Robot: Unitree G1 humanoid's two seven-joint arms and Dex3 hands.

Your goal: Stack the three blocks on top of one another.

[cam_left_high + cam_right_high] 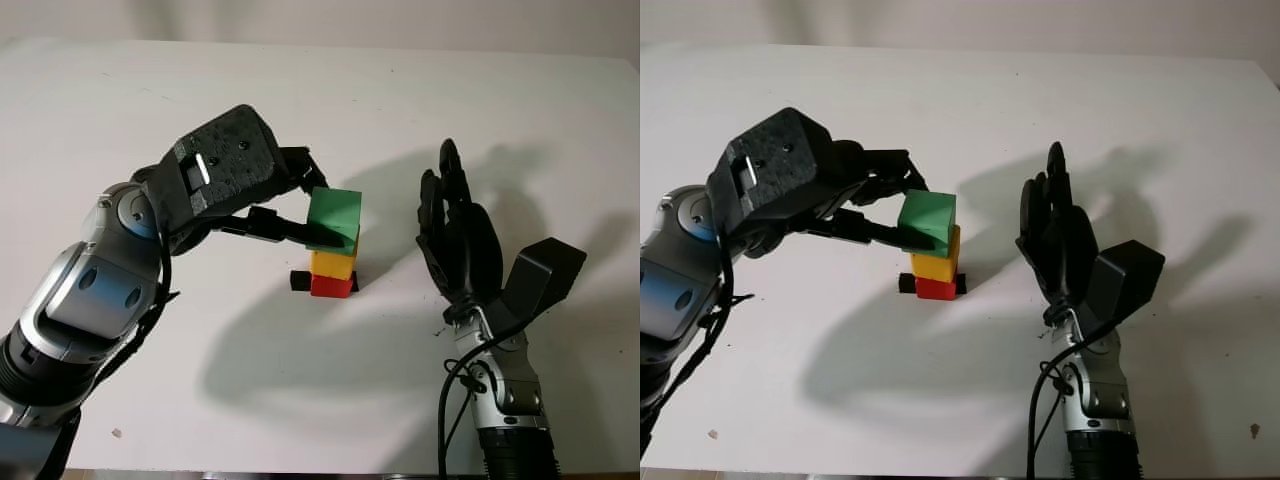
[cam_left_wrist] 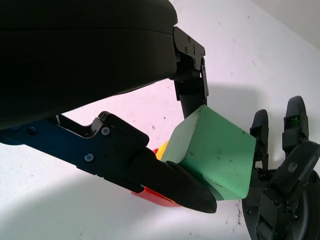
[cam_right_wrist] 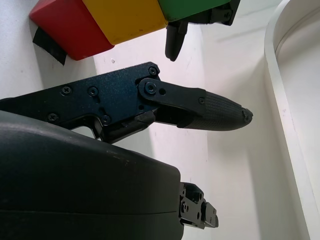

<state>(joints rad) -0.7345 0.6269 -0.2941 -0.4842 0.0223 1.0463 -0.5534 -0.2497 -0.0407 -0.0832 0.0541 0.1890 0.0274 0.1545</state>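
Near the middle of the white worktop (image 1: pixel 120 90) stands a small tower: a red block (image 1: pixel 331 286) at the bottom, sitting on a strip of black tape (image 1: pixel 299 281) whose ends show at either side, and a yellow block (image 1: pixel 333 264) squarely on top of it. The green block (image 1: pixel 335 219) is on the yellow one, a little tilted and turned against the two below. The left hand (image 1: pixel 300 205) reaches in from the left with its fingers (image 2: pixel 172 182) closed on the green block, one pressed along its near lower edge and another behind its far side. The right hand (image 1: pixel 455 235) is just to the right of the tower, apart from it, upright with its palm toward the blocks, open and holding nothing. In the right wrist view the red, yellow and green faces line up in a row beyond that hand's fingers (image 3: pixel 220 112)
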